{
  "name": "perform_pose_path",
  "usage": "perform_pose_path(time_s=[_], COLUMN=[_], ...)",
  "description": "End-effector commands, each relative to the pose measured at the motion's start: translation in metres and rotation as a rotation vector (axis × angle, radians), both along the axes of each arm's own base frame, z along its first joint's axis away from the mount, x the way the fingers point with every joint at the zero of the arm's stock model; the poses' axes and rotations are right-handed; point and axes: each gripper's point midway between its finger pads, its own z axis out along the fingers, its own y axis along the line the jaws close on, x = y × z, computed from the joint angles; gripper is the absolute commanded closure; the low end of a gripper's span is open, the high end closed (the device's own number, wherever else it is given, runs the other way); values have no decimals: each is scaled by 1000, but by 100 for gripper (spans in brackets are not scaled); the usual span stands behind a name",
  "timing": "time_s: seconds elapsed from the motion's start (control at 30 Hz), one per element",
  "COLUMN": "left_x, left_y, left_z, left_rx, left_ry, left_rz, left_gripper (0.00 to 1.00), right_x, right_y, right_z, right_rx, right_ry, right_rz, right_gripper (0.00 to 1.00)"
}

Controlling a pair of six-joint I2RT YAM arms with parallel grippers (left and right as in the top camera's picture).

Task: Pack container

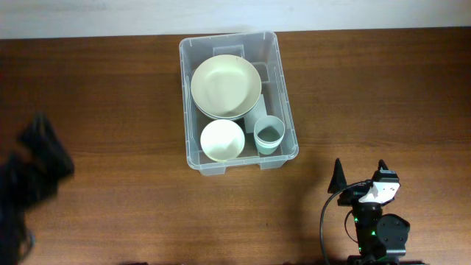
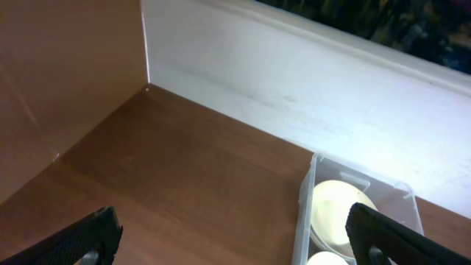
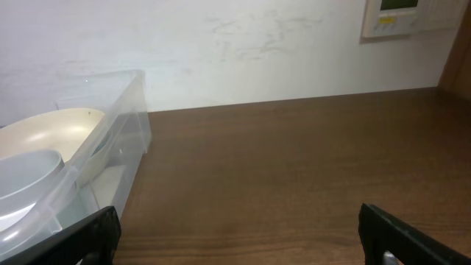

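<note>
The clear plastic container [image 1: 282, 99] stands at the table's far middle. In it lie a large pale plate [image 1: 225, 86], a small white bowl [image 1: 222, 140] and a pale blue cup [image 1: 269, 135]. My right gripper [image 1: 360, 172] is open and empty near the front edge, to the right of the container. My left gripper [image 1: 40, 151] is a blurred dark shape at the left edge; its wrist view shows the fingers spread wide and empty [image 2: 235, 243]. The container also shows in the left wrist view [image 2: 303, 213] and the right wrist view [image 3: 125, 140].
The brown wooden table [image 1: 110, 96] ends at a white wall [image 3: 257, 51] behind the container. A brown panel [image 2: 66, 66] stands at the table's left side. A wall control [image 3: 390, 16] hangs at the upper right.
</note>
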Motion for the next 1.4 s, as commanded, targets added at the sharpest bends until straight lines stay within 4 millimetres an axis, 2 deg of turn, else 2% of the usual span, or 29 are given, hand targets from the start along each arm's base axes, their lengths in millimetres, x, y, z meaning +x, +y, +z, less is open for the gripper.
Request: perform_pose_path(time_s=[0.0,0.1,0.2,0.47,0.6,0.77,1.1,1.37], left_x=[-16,-24,-18,29,51,65,58,55], left_y=[2,4,9,17,11,8,-4,-13], left_z=[-28,-55,-82,-143,-182,-217,-248,-255], left_rx=[0,3,11,28,18,22,28,32], left_ry=[20,4,-25,-193,-234,-309,-413,-491], left_rz=[20,38,67,71,17,-14,-68,-106], left_gripper=[0,0,0,0,0,0,0,0], right_x=[0,0,0,0,0,0,0,0], right_y=[0,0,0,0,0,0,0,0], right_z=[-1,-1,-1,-1,-1,-1,-1,-2], right_rx=[-2,-2,-2,-2,-2,-2,-2,-2], right_ry=[0,0,0,0,0,0,0,0], right_rz=[-6,-5,-5,-6,-6,-5,-6,-5], right_gripper=[1,1,1,1,1,1,1,1])
